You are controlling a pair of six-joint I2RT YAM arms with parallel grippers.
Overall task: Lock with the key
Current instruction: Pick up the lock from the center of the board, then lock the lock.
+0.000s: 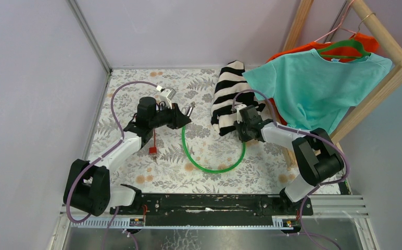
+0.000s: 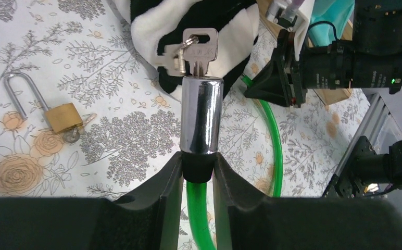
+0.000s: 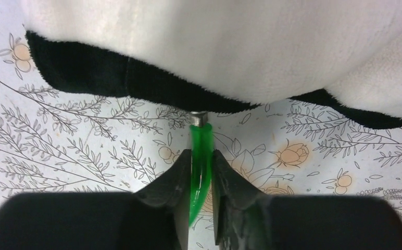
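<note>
Green cable (image 1: 209, 169) links left end effector (image 2: 198, 167) and right end effector (image 3: 201, 162) (arms outstretched).

A fluffy black-and-white striped cloth (image 1: 230, 96) blocks the upper middle. Room lies over the flowery table (image 1: 178, 179), lower middle.

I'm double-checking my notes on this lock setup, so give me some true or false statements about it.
The left gripper holds the chrome cylinder by its base. True.
The key is out of the lock. False: it sits in the cylinder's end.
The right gripper is shut on the green cable. True.
The brass padlock hangs from the green cable. False: it lies on the table.
</note>
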